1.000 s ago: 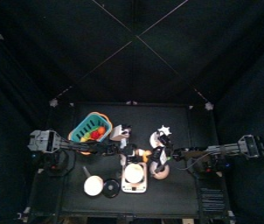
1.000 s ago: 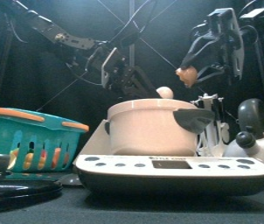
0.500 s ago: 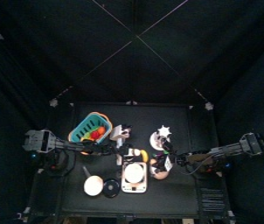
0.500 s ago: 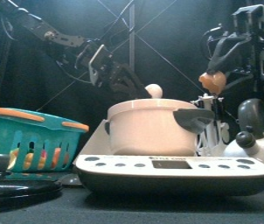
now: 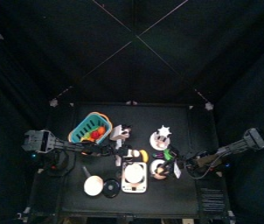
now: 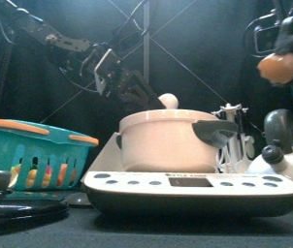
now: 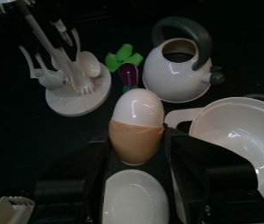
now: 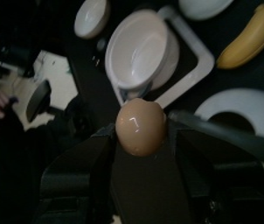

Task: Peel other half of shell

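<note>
My left gripper (image 7: 137, 147) is shut on an egg (image 7: 135, 105) whose top is bare white. A tan shell half (image 7: 135, 140) cups the egg's lower part between the jaws. In the front view this egg (image 6: 170, 101) hangs just above the white pot, at the left gripper (image 6: 152, 95). A separate tan-brown rounded shell piece (image 8: 141, 125) sits between the jaws of my right gripper (image 8: 141, 133). From the front, that shell piece (image 6: 277, 66) is high at the right, well apart from the egg.
A white pot (image 6: 169, 140) stands on a white base with buttons (image 6: 195, 184). A teal basket (image 6: 33, 150) is at the left and a white kettle (image 7: 181, 66) at the right. Also below: a white utensil rack (image 7: 65, 74), a banana (image 8: 251, 35) and a cream disc (image 7: 135, 197).
My right gripper has carried the tan shell piece to the right, away from the egg. The left gripper with the egg has shifted slightly left.
</note>
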You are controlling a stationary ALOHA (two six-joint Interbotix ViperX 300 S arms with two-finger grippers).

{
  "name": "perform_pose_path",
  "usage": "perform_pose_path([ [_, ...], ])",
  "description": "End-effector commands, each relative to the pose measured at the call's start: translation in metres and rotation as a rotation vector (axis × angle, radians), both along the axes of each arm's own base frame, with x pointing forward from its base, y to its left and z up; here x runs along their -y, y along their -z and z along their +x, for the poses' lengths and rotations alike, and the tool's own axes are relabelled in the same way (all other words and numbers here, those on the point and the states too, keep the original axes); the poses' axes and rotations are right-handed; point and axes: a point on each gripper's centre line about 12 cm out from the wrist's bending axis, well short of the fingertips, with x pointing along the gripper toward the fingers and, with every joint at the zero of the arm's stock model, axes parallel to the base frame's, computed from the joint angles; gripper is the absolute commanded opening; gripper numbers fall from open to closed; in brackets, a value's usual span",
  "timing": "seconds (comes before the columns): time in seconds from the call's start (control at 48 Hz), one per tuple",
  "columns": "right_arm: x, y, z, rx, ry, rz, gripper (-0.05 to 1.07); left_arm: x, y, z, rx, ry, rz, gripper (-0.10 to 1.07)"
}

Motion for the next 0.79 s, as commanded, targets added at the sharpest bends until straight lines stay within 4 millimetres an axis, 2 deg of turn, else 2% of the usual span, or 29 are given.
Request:
perform_pose_path([
  [0.0, -0.009, 0.007, -0.002, -0.03, -0.036, -0.02, 0.64, -0.001, -0.013, 0.001, 0.04, -0.004, 0.001, 0.73],
  [0.271, -0.019, 0.041, 0.007, -0.161, -0.06, -0.096, 0.65, -0.001, -0.011, 0.0, 0.033, -0.005, 0.0, 0.73],
  [0.562, -0.027, 0.05, 0.023, -0.203, -0.061, -0.123, 0.68, -0.002, -0.009, -0.001, 0.029, -0.015, -0.01, 0.73],
  [0.771, -0.032, 0.065, 0.034, -0.256, -0.059, -0.147, 0.74, -0.002, -0.008, -0.002, 0.026, -0.018, -0.014, 0.73],
])
